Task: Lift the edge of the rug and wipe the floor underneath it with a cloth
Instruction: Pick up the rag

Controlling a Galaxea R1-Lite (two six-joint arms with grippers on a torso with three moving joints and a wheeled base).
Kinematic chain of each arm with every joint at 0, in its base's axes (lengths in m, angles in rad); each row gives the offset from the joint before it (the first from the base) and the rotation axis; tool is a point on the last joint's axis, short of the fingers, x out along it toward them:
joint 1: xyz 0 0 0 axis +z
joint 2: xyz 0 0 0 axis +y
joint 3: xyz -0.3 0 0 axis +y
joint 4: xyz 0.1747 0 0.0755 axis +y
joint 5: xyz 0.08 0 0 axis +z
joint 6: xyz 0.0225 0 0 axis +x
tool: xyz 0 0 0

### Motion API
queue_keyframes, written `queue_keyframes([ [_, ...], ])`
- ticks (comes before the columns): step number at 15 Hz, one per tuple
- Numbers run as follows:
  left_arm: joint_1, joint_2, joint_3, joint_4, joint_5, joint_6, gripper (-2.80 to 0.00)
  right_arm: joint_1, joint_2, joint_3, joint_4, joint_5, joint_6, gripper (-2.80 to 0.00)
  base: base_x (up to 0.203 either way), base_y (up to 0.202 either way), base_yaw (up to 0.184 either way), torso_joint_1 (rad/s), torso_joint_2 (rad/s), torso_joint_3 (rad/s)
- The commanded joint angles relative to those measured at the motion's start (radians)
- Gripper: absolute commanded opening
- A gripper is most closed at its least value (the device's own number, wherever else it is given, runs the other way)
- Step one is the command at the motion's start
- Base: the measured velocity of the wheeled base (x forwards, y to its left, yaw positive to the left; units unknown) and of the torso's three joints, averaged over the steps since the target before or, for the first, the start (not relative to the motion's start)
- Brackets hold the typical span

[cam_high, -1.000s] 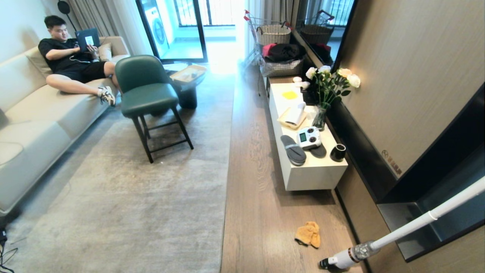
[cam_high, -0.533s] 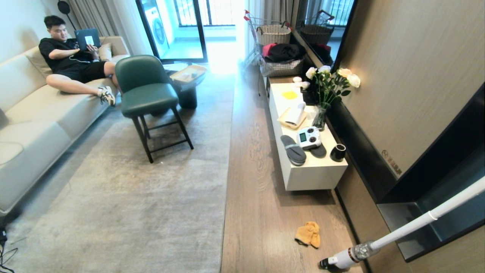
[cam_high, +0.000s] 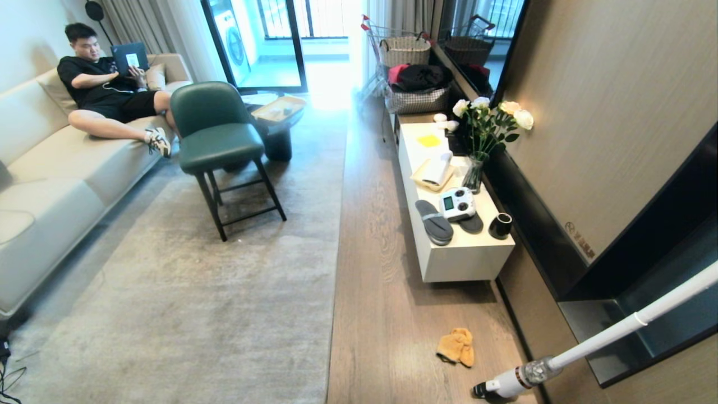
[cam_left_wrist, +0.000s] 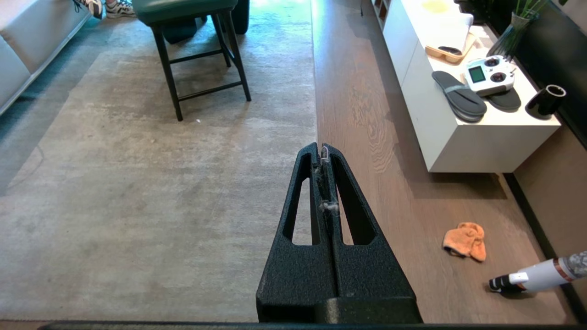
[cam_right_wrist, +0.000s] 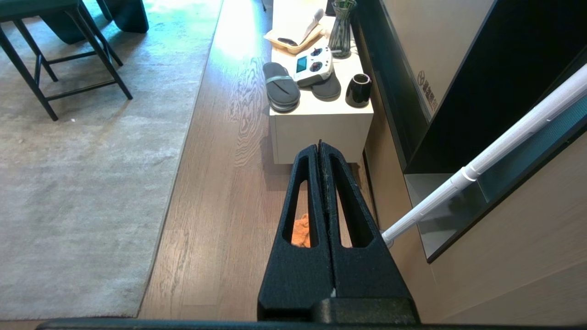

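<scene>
Cloth (cam_right_wrist: 300,231) beneath closed right jaws

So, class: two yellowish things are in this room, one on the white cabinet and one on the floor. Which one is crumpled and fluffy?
The cloth on the floor, beside the vacuum head. The yellow sheet on the cabinet lies flat.

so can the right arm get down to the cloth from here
Probably yes. The cloth lies alone on bare floor, clear of the rug, with only the vacuum nearby. The right gripper, fingers shut and empty, is above it and must open first.
</scene>
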Motion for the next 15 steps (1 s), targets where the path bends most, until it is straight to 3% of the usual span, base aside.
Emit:
queue_keyframes([
  [1,0.000,0.000,0.000,0.000,0.000,-0.001,-2.80,0.000,0.001,0.000,0.001,0.001,-0.001,-2.80,0.000,0.000,0.000,0.000,0.00,0.000],
  [15,0.000,0.000,0.000,0.000,0.000,-0.002,-2.80,0.002,0.001,0.000,0.000,0.001,0.003,-2.80,0.000,0.000,0.000,-0.006,0.01,0.007],
])
